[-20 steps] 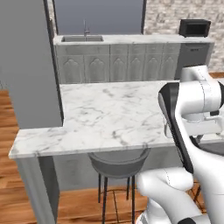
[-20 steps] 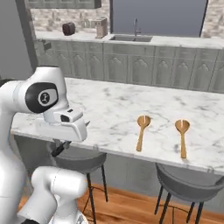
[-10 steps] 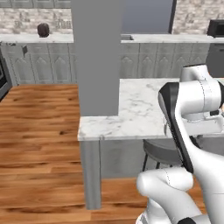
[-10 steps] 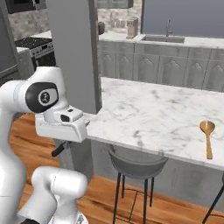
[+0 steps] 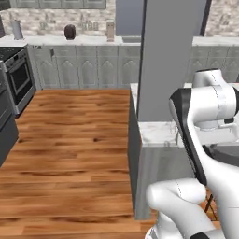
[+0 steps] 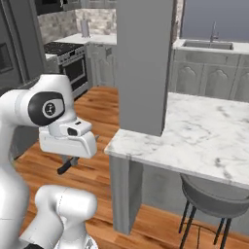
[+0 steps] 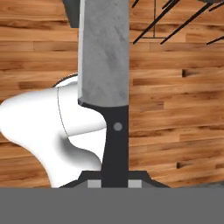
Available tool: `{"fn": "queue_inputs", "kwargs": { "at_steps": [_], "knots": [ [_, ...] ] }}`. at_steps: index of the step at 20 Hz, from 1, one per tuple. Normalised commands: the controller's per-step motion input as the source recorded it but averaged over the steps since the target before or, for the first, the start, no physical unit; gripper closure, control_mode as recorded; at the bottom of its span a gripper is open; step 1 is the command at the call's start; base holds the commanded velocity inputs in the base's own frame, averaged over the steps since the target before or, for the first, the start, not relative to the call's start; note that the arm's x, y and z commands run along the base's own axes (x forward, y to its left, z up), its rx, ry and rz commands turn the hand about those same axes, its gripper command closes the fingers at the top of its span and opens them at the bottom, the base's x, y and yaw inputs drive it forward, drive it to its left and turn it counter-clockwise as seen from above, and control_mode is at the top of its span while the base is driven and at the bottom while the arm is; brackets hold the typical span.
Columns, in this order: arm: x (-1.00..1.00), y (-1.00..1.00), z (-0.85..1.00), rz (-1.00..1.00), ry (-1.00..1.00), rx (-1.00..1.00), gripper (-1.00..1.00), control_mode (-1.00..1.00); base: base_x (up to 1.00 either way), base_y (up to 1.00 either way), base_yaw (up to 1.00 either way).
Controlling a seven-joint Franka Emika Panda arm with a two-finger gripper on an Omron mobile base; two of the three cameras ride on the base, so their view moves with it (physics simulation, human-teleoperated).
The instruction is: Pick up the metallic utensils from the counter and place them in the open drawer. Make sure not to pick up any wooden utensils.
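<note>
My gripper (image 7: 114, 182) is shut on the small knife, its black handle (image 7: 114, 144) clamped between the fingers and the dark grey blade (image 7: 105, 52) pointing away over the wooden floor. In the right base view the knife (image 6: 65, 167) juts out dark below the hand, left of the counter's end. The white marble counter (image 6: 204, 136) stretches to the right, and its corner (image 5: 158, 133) appears beside the arm in the left base view. The drawer, the silver spoon and the wooden spoons are out of view.
A grey pillar (image 6: 143, 63) stands on the counter's end (image 5: 172, 56). A grey stool (image 6: 211, 199) sits under the slab. A stove (image 6: 68, 63) and grey cabinets (image 5: 79, 65) line the far wall, with open wooden floor (image 5: 65, 140) between.
The whole picture has shifted: the base has moved left along the counter, so the wooden spoons left the view and the pillar and stove came in. The knife stays held.
</note>
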Motion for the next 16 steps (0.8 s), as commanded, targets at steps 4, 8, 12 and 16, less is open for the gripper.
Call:
{"fn": "queue_inputs", "kwargs": {
  "at_steps": [4, 8, 12, 16],
  "knots": [
    [0.00, 0.00, 0.00, 0.00, 0.00, 0.00, 1.00, 1.00, 0.14, 1.00, 0.00],
    [0.00, 0.00, 0.00, 0.00, 0.00, 0.00, 1.00, 1.00, 0.16, 1.00, 0.00],
    [0.00, 0.00, 0.00, 0.00, 0.00, 0.00, 1.00, 1.00, 0.45, 1.00, -0.05],
    [0.00, 0.00, 0.00, 0.00, 0.00, 0.00, 1.00, 1.00, 0.60, 1.00, -0.14]
  ]
}}
